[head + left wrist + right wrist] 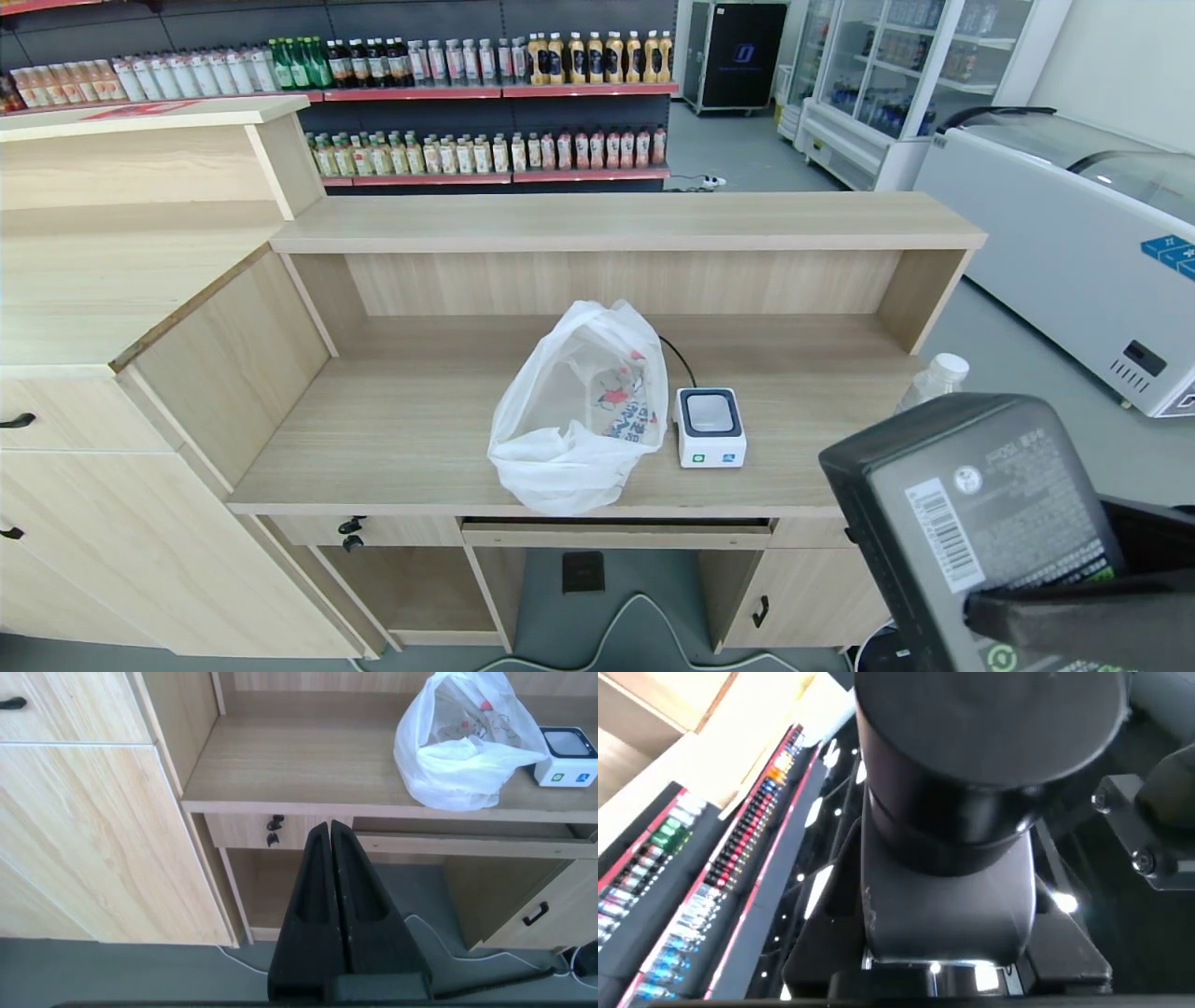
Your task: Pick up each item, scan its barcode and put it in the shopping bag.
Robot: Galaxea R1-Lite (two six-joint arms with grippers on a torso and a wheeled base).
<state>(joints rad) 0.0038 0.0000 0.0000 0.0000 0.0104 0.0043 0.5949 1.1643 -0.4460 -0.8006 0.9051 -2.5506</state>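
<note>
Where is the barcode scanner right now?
In the head view, the barcode scanner sits on the wooden counter, right of centre, immediately to the robot's right of the white shopping bag.

Bright even light, soft shadow under counter (401, 420), glare on blurred black bottle (943, 896), edges bowed

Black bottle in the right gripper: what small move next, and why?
Probably carry the black bottle left over the scanner, turning its barcode downward: the barcode now faces up, away from the scanner's upward window, and the bottle hangs off the counter's right end.
</note>
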